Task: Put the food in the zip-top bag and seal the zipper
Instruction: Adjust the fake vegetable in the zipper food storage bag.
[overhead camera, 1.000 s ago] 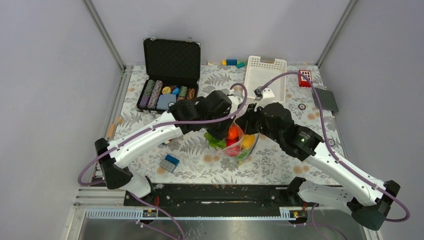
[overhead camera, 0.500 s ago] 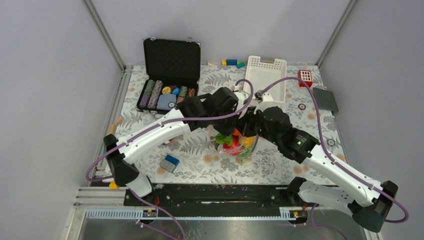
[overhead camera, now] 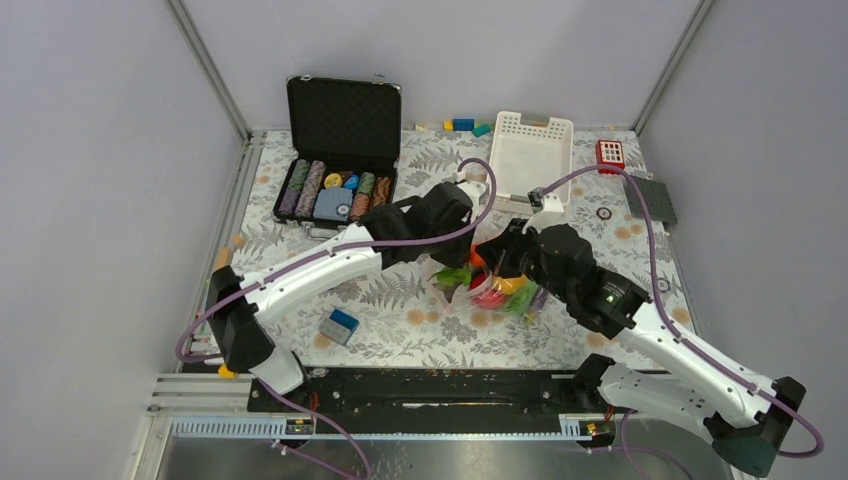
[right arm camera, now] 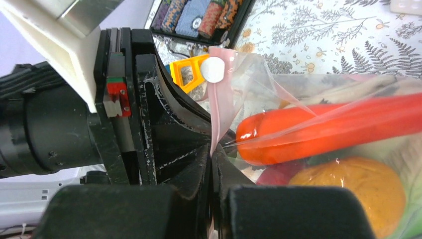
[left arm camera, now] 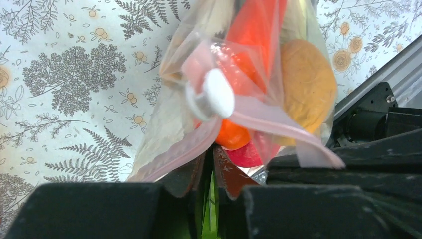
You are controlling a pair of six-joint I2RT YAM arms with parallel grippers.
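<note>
Zip-top bag (overhead camera: 503,292): food (right arm camera: 323,129) inside, hanging over the centre of the counter (overhead camera: 400,320) between the arms.
Left gripper (left arm camera: 209,167), right gripper (right arm camera: 211,162): face to face, fingers of the right closed on the pink zipper strip (left arm camera: 278,127), those of the left slightly open.
White slider (right arm camera: 215,69): on the strip just beyond both grippers, equally near each arm; sealing likely means drawing it lengthwise.

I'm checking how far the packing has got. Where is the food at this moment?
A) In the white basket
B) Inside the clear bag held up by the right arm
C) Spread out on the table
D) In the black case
B: the carrot and a round orange fruit show through the clear bag, and the right arm's jaws are pinched shut on its pink zipper strip.
</note>
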